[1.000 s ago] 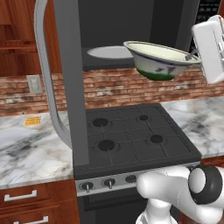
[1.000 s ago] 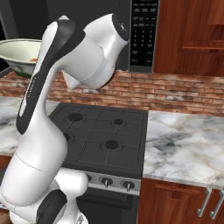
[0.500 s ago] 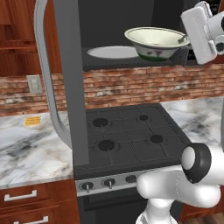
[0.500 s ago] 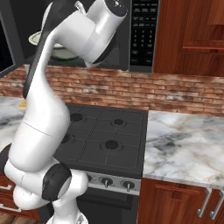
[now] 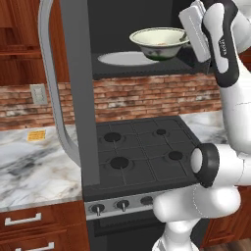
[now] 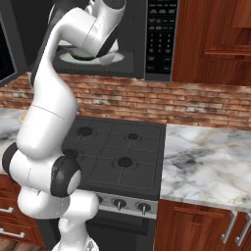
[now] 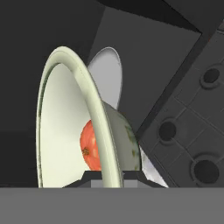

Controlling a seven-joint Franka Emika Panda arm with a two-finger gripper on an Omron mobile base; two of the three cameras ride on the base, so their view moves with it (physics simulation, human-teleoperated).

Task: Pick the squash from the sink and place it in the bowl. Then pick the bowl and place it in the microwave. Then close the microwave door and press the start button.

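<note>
My gripper (image 5: 185, 38) is shut on the right rim of the cream bowl (image 5: 158, 42) and holds it level in the mouth of the microwave (image 5: 132, 19), just above the white turntable plate (image 5: 125, 58). In the hand view the bowl's rim (image 7: 72, 65) runs up from between my fingertips (image 7: 108, 174), and the orange squash (image 7: 89, 146) lies inside the bowl. The microwave door (image 5: 74, 78) stands wide open to the left, with its curved grey handle (image 5: 50, 93) facing outward. The black keypad strip (image 6: 162, 34) is on the right of the cavity.
A black gas stove (image 5: 142, 152) lies directly below the microwave, with marble counters (image 5: 29, 162) on both sides and a brick backsplash (image 6: 196, 100) behind. Wooden cabinets (image 6: 215, 39) flank the microwave. My arm (image 6: 54, 98) hides most of the cavity in the right base view.
The bowl has levelled out from a tilt and travelled left and inward to the microwave opening. The arm has swung up and across with it.
</note>
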